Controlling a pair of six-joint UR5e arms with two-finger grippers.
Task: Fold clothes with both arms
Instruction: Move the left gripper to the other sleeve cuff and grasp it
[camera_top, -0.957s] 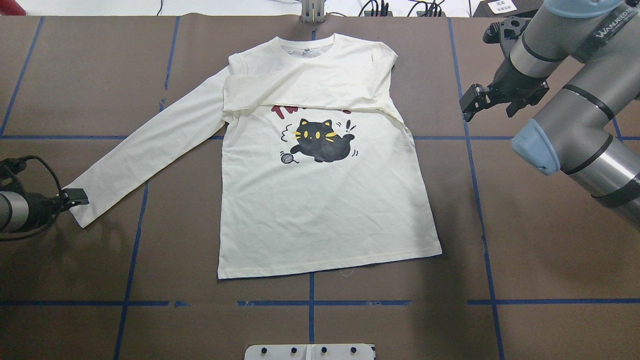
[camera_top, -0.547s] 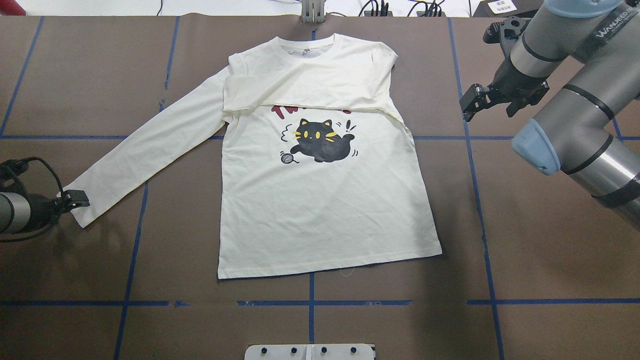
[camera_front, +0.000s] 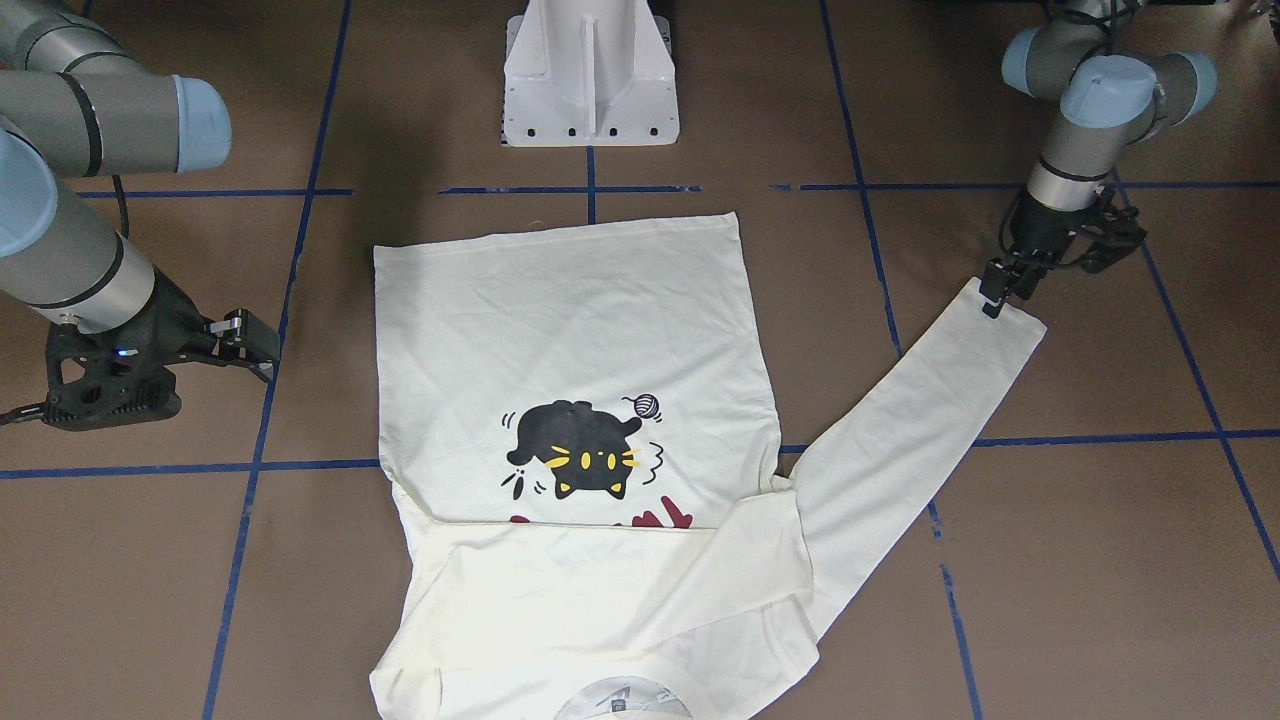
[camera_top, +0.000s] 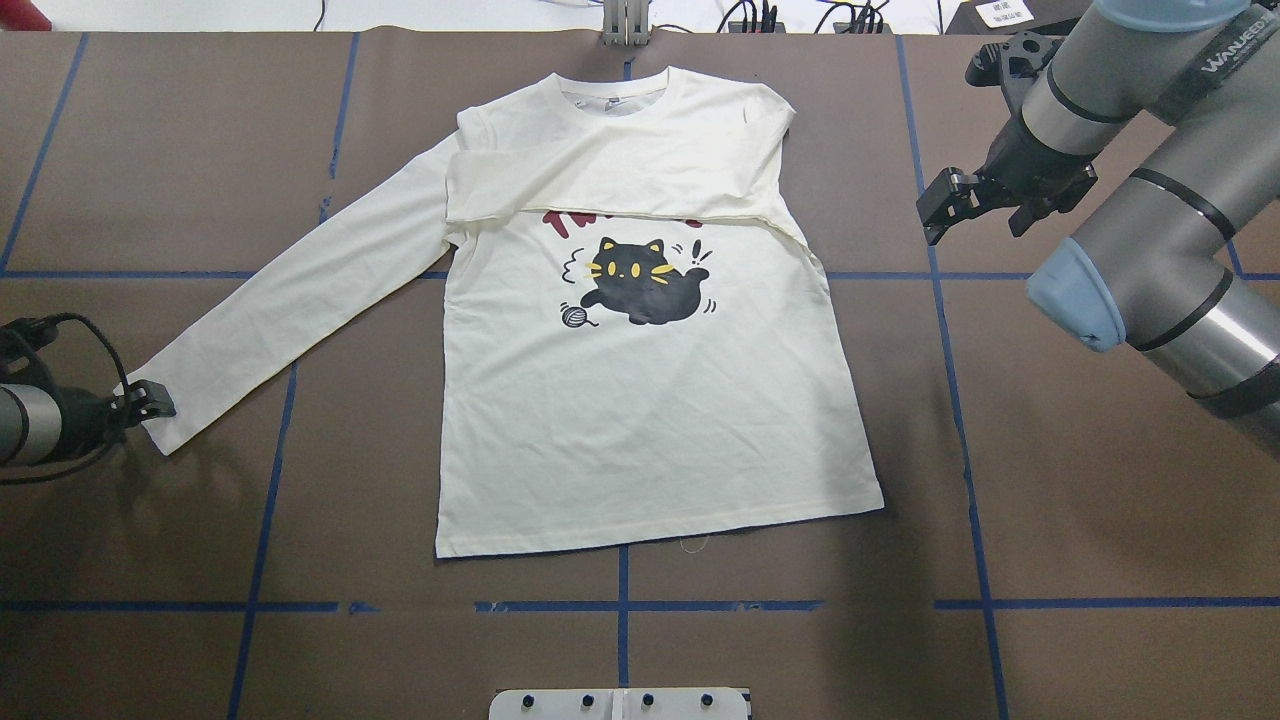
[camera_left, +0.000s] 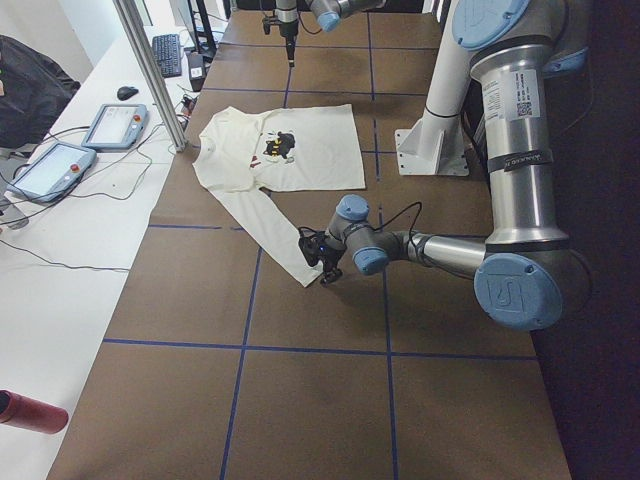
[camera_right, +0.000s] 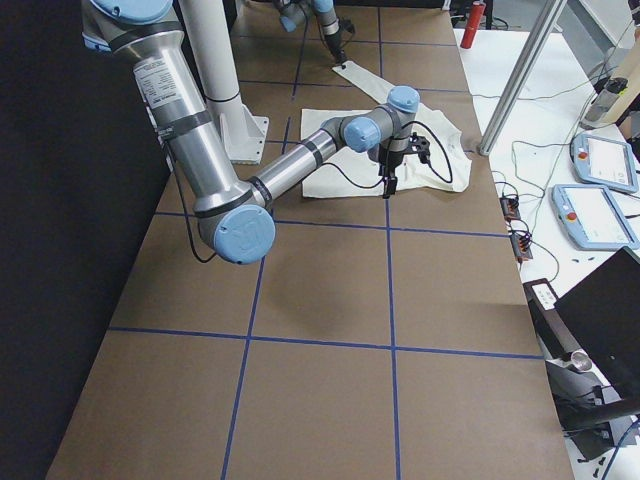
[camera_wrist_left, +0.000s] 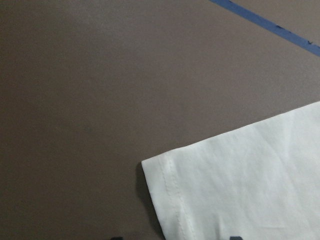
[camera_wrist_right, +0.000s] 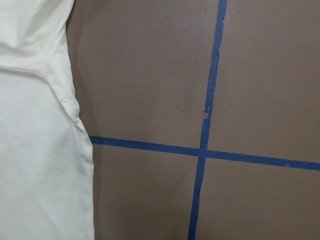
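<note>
Hovering at shirt (camera_top: 640, 430) cuff (camera_top: 172, 415), outstretched sleeve: left gripper (camera_top: 152, 402), jaws apart, straddling cuff corner. Right gripper (camera_top: 978, 212) spread, empty, beside shirt's opposite shoulder. Shirt flat, print up, other sleeve folded across chest. Risk: shallow bite on cuff slips mid-fold; dragging sleeve skews body.

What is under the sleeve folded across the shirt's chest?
The shirt front. Only the lower tips of the red letters show below the sleeve; the rest of the lettering is covered.
</note>
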